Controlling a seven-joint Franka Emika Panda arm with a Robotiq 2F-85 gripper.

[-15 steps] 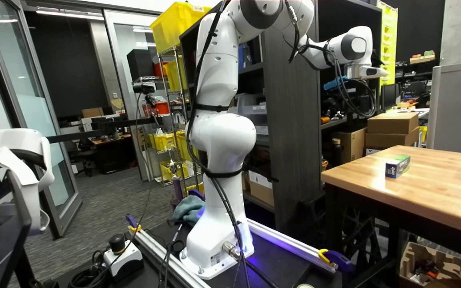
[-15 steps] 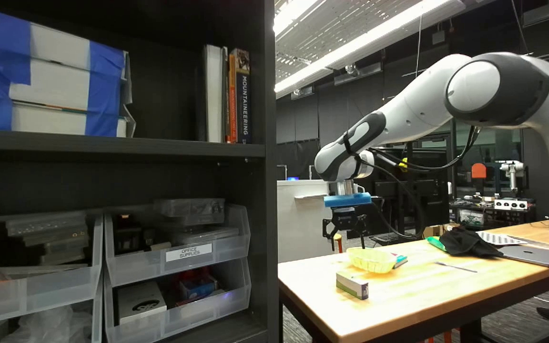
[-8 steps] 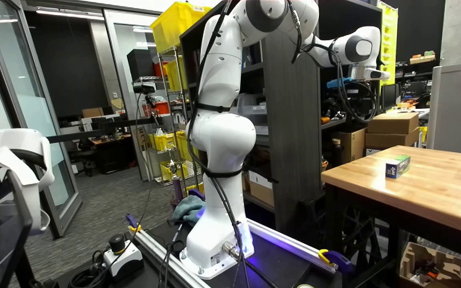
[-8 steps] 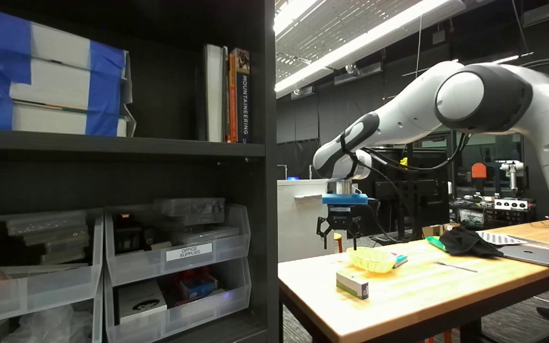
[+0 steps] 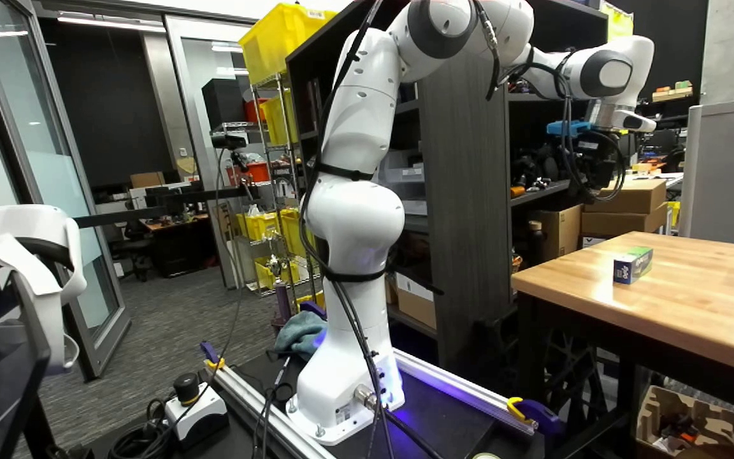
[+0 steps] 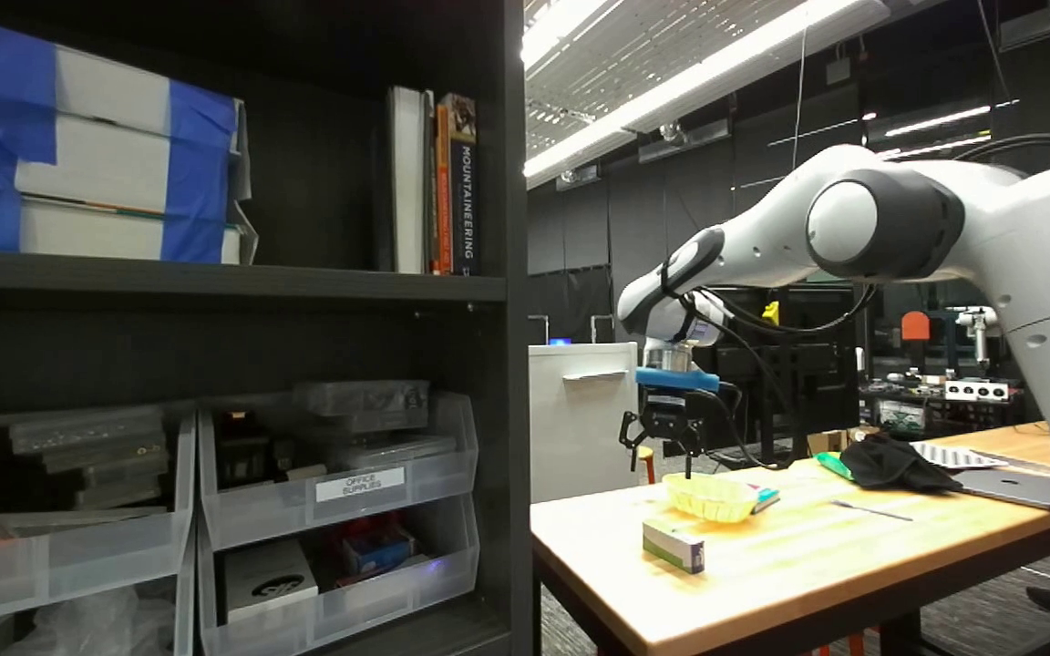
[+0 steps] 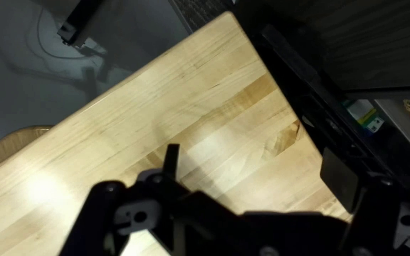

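Beside the dark shelf unit [image 5: 469, 191] stands the wooden table [image 6: 789, 569], the tool [image 7: 254, 171] hanging over it, empty, jaws spread wide. Back from the table's shelf-side edge sits a yellow basket [image 6: 712, 498]; nearer that edge, apart from the basket, lies a small box [image 6: 673, 546].

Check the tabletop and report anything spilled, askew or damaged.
No spill or damage shows. Only the black cloth looks untidy, crumpled near the laptop; the yellow basket and small box sit flat on the table.
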